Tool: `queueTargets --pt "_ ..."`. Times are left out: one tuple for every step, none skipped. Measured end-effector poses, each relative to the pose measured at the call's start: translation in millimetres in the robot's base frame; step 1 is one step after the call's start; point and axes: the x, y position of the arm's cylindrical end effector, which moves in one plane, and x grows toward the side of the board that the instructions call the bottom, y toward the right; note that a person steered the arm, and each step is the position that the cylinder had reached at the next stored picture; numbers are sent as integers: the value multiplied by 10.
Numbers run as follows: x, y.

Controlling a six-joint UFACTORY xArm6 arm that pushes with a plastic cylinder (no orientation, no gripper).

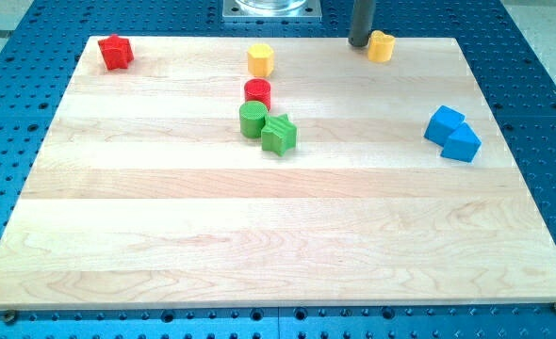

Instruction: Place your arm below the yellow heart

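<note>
The wooden worktop [278, 235] fills most of the view, resting on a blue perforated base [542, 56]. My tip [359, 43] stands at the worktop's top edge, right of centre; the arm carries no gripper, only this dark rod, so there is no opening or closing to tell.

Far from my tip, toward the view's lower right, two blue blocks sit touching: a blue cube-like block [445, 123] and a blue wedge-like block [463, 144] just below and right of it.

Down and to the left of my tip lies a cluster of three: the green star [279, 134], the green cylinder [253, 120] touching its left side, and the red cylinder [257, 92] just above the green one.

Well away to the left of my tip, near the worktop's top left corner, is a red block [116, 52], star-like in outline.

Left of my tip, along the top, stands a yellow cylinder-like block [260, 60].

The yellow heart [381, 45] is just beside my tip, on its right, touching it or nearly so; I cannot tell which. My tip is level with the heart, at its left, not below it.
</note>
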Motion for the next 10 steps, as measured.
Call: queueTargets --pt "148 217" --pt "188 180" --pt "246 -527" --pt "248 -565" --pt "248 -565" --pt "248 -560" --pt "323 -560" --pt "933 -560" --pt "1385 -506" --pt "1571 -165"
